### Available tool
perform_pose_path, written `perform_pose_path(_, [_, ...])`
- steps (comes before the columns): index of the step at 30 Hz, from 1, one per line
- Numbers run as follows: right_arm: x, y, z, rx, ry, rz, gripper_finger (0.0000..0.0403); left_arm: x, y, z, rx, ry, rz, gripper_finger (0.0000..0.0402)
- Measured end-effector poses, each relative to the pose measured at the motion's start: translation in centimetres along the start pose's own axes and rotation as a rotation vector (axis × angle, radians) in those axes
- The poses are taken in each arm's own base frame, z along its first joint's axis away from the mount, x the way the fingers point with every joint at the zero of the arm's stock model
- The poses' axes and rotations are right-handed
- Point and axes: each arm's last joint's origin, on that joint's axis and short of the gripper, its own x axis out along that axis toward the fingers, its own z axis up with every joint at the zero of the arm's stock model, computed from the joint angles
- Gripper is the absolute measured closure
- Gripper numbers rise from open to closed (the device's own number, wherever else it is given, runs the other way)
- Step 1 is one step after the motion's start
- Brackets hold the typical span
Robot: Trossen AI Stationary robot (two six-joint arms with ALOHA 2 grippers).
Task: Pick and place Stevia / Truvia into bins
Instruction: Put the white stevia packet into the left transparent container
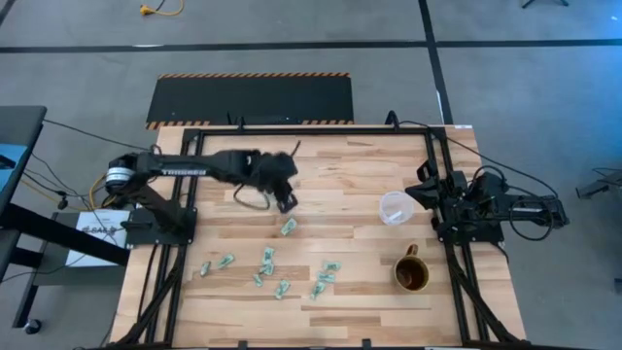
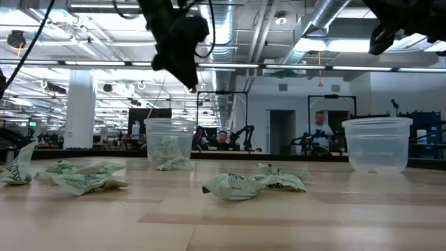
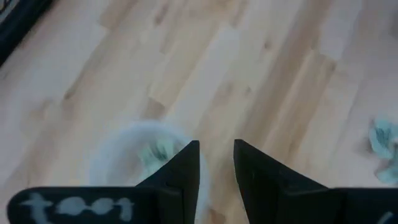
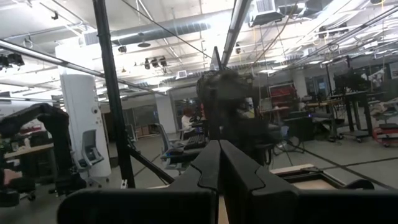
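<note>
Starting at my left: the left arm reaches in from its base at the table's 9 o'clock edge, and the left gripper hangs in the air above the boards at about 10 o'clock from the table's middle. Through its wrist camera the jaws stand apart with bare wood showing between them — nothing pinched. Right beneath it sits the first clear bin; from table height I can see this bin has crumpled Stevia sachets inside, and one more lies against its foot.

One sachet lies alone at 6 o'clock from the gripper, just beside it. The rest of the Stevia sachets are scattered in a loose band across the near half of the table, from 8 o'clock round to 6 o'clock, all flat on the wood and apart from either bin.

Further right, the second clear bin stands upright at roughly 2 o'clock; I cannot tell whether anything is in it. A brown mug stands at 4 o'clock, well apart from that bin.

The right arm waits folded at the table's 3 o'clock edge — the right gripper has its jaws pressed together, holding nothing.
</note>
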Motion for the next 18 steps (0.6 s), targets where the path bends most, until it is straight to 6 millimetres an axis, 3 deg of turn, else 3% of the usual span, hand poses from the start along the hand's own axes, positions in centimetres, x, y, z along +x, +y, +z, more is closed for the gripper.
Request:
perform_pose_path(5, [0.0, 0.0, 0.0, 0.0, 0.0, 0.0, 0.0403, -0.5, -4.5, -3.3, 0.009, -0.004, 0.085, 0.0315])
perform_pose_path(10, [0.0, 0.0, 0.0, 0.0, 0.0, 0.0, 0.0403, 0.2, -8.1, -7.5, -0.032, -0.075, 0.089, 0.0315])
perform_pose_path(14, [0.0, 0.0, 0.0, 0.0, 0.0, 0.0, 0.0403, 1.6, -8.9, -10.2, -0.111, -0.098, 0.054, 0.0308])
perform_pose_path(18, [0.0, 0.0, 0.0, 0.0, 0.001, 0.0, 0.0403, 3.5, -8.1, -11.8, -0.144, -0.114, 0.04, 0.0286])
